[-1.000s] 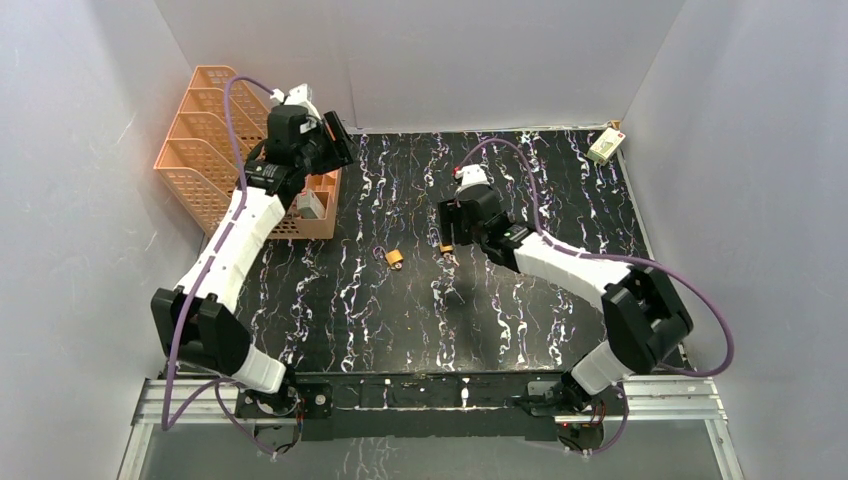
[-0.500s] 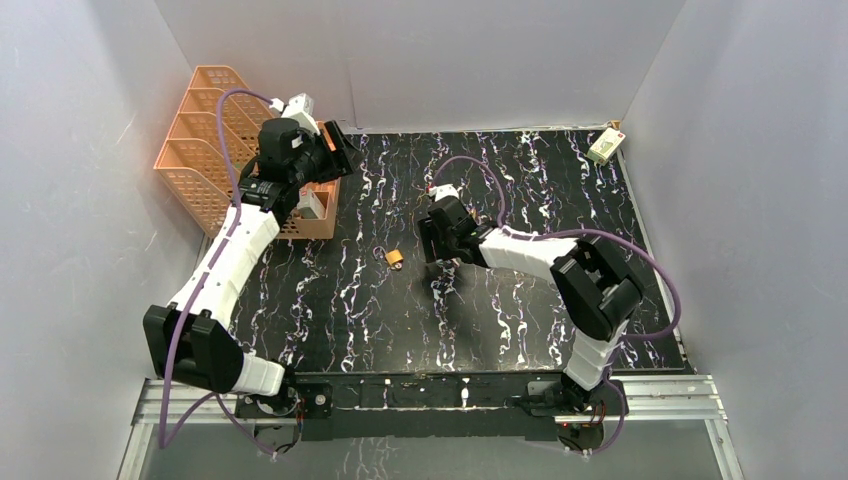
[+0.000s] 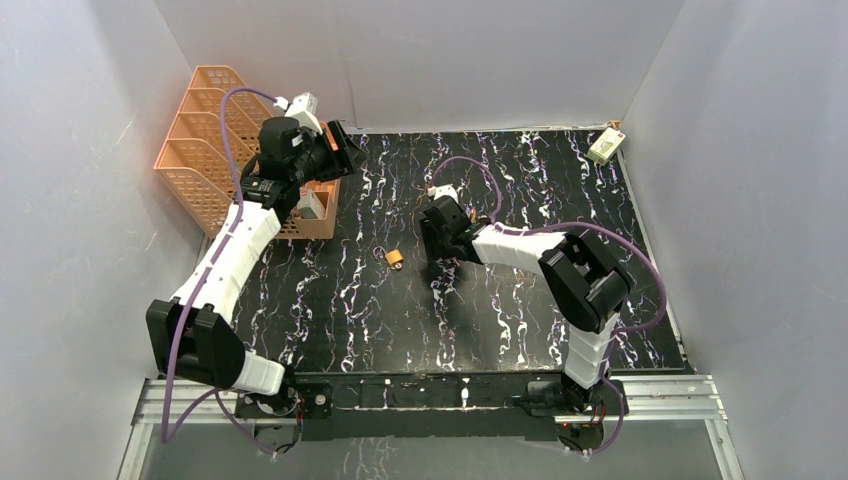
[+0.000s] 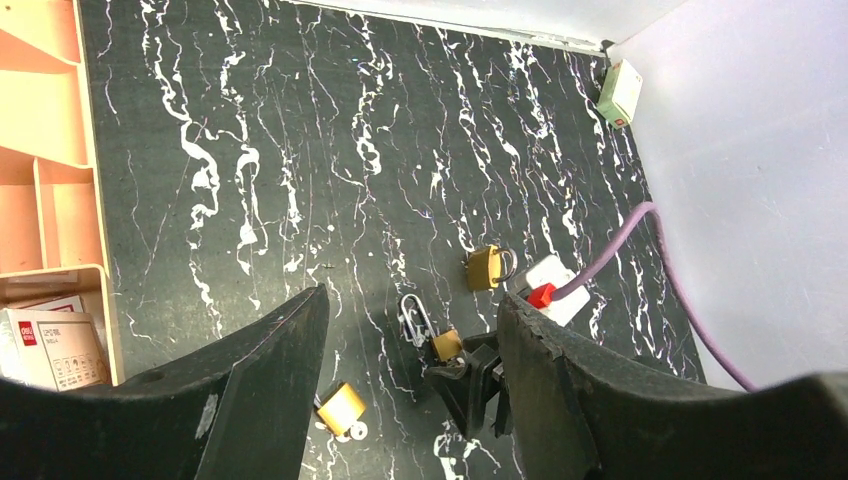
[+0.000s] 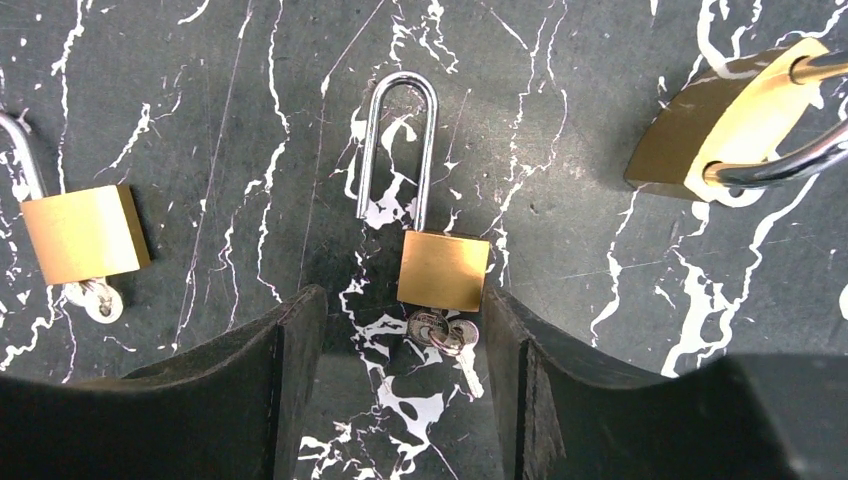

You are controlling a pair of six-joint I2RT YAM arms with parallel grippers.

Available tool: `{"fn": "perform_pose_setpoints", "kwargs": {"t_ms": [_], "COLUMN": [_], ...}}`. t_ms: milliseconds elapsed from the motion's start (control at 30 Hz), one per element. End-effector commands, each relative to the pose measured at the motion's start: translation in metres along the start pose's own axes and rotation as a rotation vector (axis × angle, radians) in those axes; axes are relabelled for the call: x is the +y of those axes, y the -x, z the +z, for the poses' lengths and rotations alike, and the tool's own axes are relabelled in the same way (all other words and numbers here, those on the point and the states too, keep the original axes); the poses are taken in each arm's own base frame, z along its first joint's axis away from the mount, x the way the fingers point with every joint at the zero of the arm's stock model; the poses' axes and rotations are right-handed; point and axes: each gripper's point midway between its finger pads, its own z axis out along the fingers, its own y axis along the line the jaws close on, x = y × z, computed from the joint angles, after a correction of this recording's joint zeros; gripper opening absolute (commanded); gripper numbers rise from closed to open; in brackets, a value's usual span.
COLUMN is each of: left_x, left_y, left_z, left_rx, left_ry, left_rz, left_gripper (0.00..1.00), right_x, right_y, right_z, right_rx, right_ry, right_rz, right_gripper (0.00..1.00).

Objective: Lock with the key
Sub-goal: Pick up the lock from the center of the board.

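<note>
A brass padlock with a long open shackle (image 5: 443,270) lies on the black marbled table, with a key (image 5: 430,327) in its base and a second key on the ring. My right gripper (image 5: 402,330) is open, low over the table, with its fingers on either side of the keys and touching nothing. It also shows in the top view (image 3: 440,238). A second padlock (image 5: 85,235) lies to the left, also seen in the top view (image 3: 396,258). A third padlock (image 5: 730,120) lies to the right. My left gripper (image 4: 412,300) is open and empty, held high by the rack (image 3: 345,150).
An orange file rack (image 3: 200,150) stands at the back left, with a white box (image 4: 45,345) in its front slot. A small white and green box (image 3: 605,147) sits in the far right corner. Grey walls enclose the table on three sides.
My right gripper has turned slightly and come down over the long-shackle padlock. My left arm has shifted slightly and stays raised by the rack.
</note>
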Motion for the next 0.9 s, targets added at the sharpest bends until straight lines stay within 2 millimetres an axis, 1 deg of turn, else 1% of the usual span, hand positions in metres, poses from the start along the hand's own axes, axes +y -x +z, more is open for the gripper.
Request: {"fn": "perform_pose_setpoints", "kwargs": {"t_ms": [0, 167, 600, 733, 867], "left_x": [-0.002, -0.002, 0.0, 0.002, 0.003], "left_y": [0.004, 0.005, 0.004, 0.003, 0.003], "left_z": [0.0, 0.001, 0.002, 0.003, 0.003], "left_rx": [-0.013, -0.015, -0.008, -0.005, -0.004], "left_ry": [-0.032, -0.035, -0.04, -0.036, -0.037], "left_rz": [0.017, 0.015, 0.012, 0.01, 0.01], "left_gripper": [0.61, 0.61, 0.61, 0.61, 0.61], "right_x": [0.002, 0.004, -0.009, -0.007, -0.007], "right_y": [0.018, 0.017, 0.013, 0.011, 0.009], "right_z": [0.005, 0.009, 0.019, 0.023, 0.024], "right_rx": [-0.043, -0.039, -0.022, -0.016, -0.008], "right_ry": [-0.009, -0.001, 0.0, 0.007, 0.007], "right_rz": [0.016, 0.016, 0.052, 0.053, 0.049], "right_gripper": [0.65, 0.62, 0.56, 0.54, 0.49]}}
